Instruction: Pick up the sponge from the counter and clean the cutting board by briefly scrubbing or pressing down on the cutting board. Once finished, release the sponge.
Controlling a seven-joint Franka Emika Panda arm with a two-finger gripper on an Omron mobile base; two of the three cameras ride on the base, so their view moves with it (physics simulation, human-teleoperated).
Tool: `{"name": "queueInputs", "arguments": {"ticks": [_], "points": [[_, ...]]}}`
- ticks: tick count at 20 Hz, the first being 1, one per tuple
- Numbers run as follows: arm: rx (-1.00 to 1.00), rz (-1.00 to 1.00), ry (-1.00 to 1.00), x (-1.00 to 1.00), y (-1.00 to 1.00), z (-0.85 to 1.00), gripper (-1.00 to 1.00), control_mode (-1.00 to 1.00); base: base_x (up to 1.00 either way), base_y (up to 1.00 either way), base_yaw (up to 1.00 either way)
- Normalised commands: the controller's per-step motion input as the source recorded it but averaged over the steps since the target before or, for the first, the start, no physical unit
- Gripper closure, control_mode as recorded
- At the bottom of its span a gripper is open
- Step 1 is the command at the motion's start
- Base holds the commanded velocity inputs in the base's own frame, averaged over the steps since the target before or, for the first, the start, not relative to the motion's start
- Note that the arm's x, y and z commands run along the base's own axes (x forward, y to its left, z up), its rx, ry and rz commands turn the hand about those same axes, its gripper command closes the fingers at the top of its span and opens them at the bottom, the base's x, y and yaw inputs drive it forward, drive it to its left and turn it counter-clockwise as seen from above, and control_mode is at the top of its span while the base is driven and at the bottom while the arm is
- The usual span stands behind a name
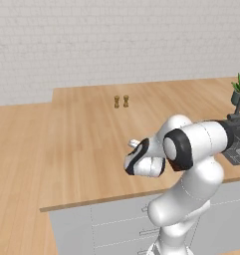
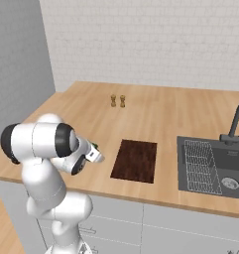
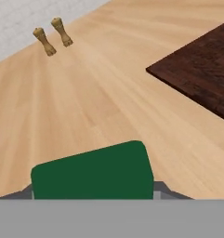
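The dark green sponge (image 3: 92, 171) sits low in the hand view, held between the fingertips of my gripper (image 3: 92, 191), which is shut on it. In the right base view the gripper (image 2: 97, 153) hangs just above the counter (image 2: 160, 111), a sliver of green sponge (image 2: 95, 146) showing at its tip. The dark reddish-brown cutting board (image 2: 136, 160) lies flat on the counter a short way to the gripper's right, apart from it, and its corner (image 3: 201, 69) shows at the upper right of the hand view. In the left base view my own arm hides the board.
Two small wooden shakers (image 2: 117, 101) stand at the back of the counter. A sink (image 2: 230, 163) with a wire rack (image 2: 200, 166) and dark faucet (image 2: 236, 124) lies right of the board. A potted plant (image 1: 239, 89) stands at the far right.
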Motion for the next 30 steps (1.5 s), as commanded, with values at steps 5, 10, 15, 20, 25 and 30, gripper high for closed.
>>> {"name": "queueInputs", "arguments": {"ticks": [5, 10, 15, 20, 25, 30], "points": [[0.00, 0.00, 0.15, 0.04, 0.07, 0.00, -1.00, -1.00, 0.00, 0.00, 0.00], [0.00, 0.00, 0.07, 0.03, 0.01, 0.07, -1.00, -1.00, 0.00, 0.00, 0.00], [0.00, 0.00, 0.00, 0.01, 0.00, 0.56, -1.00, -1.00, 0.00, 0.00, 0.00], [0.00, 0.00, -0.01, 0.00, 0.03, 0.60, -1.00, -1.00, 0.00, 0.00, 0.00], [0.00, 0.00, -0.06, -0.04, 0.07, 0.96, -1.00, -1.00, 0.00, 0.00, 0.00], [0.00, 0.00, -0.06, -0.38, 0.15, 0.96, -1.00, -1.00, 0.00, 0.00, 0.00]]}}
